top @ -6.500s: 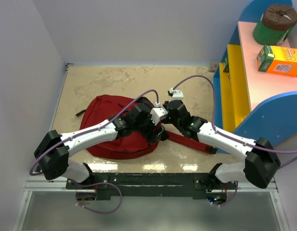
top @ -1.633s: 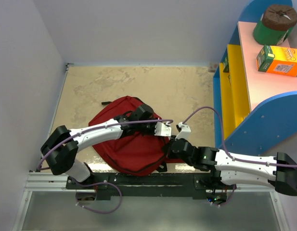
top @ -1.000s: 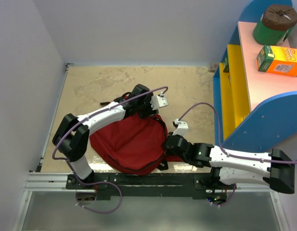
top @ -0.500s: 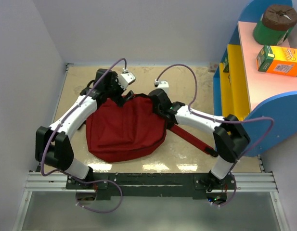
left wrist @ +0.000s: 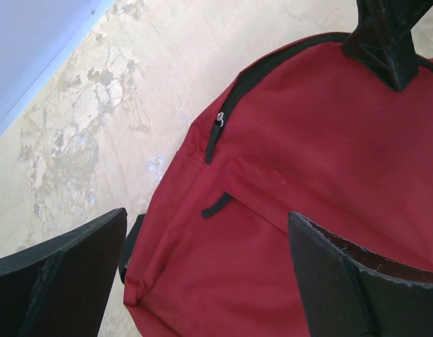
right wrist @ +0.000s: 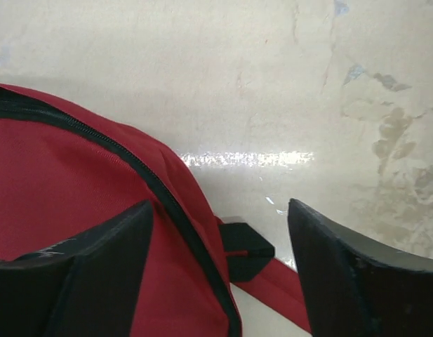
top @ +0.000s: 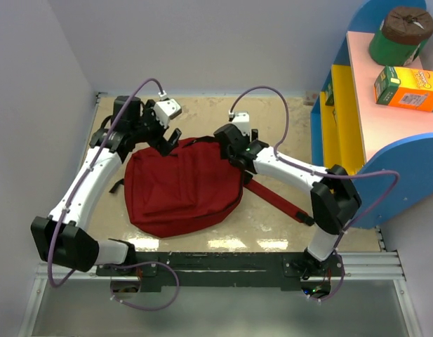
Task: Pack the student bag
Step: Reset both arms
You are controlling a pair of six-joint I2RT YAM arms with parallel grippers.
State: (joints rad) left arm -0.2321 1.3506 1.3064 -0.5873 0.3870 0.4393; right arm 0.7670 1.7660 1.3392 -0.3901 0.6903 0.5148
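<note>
Bag (top: 181,186) looks zipped. Left hand (top: 168,140) is wide open above its zipper pull (left wrist: 219,119), right hand (top: 232,156) wide open at its far rim. I'd pinch the pull squarely and keep the fabric taut.

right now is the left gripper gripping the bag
No, in the left wrist view the left gripper is open, its fingers spread wide over the bag with no fabric pinched between them.
</note>
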